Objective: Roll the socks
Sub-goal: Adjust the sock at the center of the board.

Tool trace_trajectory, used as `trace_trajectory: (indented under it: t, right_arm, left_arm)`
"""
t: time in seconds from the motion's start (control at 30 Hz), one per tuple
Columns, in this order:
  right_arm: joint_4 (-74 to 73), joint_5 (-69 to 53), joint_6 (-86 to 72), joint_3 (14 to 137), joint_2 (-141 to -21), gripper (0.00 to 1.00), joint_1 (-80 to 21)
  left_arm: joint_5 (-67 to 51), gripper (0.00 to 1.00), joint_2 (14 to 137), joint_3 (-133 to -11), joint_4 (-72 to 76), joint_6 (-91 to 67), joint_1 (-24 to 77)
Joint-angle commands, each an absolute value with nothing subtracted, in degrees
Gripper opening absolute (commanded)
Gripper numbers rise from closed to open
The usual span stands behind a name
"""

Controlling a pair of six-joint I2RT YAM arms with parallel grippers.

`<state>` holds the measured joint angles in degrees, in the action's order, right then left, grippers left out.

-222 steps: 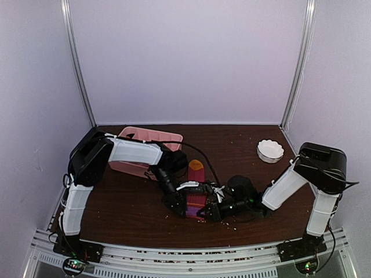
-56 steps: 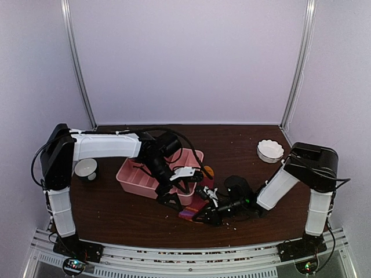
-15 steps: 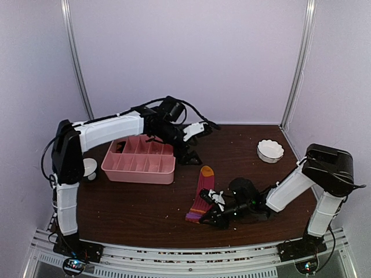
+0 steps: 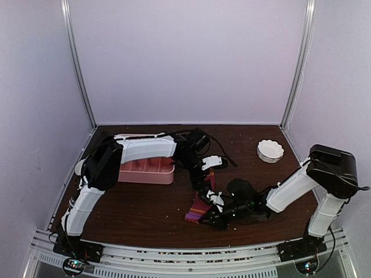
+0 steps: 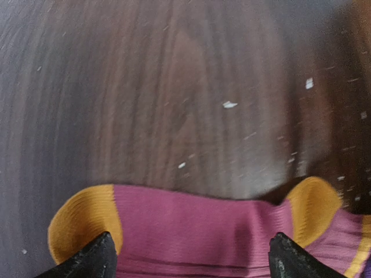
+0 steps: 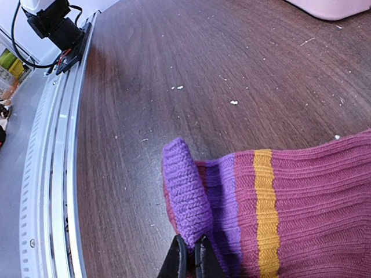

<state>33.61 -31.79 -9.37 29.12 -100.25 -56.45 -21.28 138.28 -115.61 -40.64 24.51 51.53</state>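
Both jaws of the right gripper (image 6: pixel 190 263) were pinched together on the purple end of the socks (image 6: pixel 301 202), which lay flat on the wooden table (image 6: pixel 174 58). The left gripper (image 5: pixel 191 263) hung spread wide over their orange-tipped far end, near the pink tray (image 4: pixel 145 172).

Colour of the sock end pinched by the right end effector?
The sock end is purple; right wrist view.

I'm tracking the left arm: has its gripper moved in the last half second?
Yes: the left gripper came nearer, from level with the bowl to over the socks' far end.
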Motion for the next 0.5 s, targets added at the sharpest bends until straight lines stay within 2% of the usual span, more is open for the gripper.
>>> trace_trajectory:
  t: [0.0,0.27,0.47]
  right_arm:
    - [18.91,-24.61,-9.6,28.02,-100.12,0.0,-57.05]
    - [16.67,-23.19,-12.36,29.52,-100.01,0.0,-57.61]
    - [14.96,-20.4,-15.07,29.47,-98.45,0.0,-58.59]
  left_arm:
    - [-8.59,0.92,138.41,-114.11,-39.77,27.01,51.33]
    - [1.87,0.89,136.22,-108.68,-33.6,31.45,51.24]
    - [1.39,0.88,135.87,-110.34,-34.46,29.52,50.98]
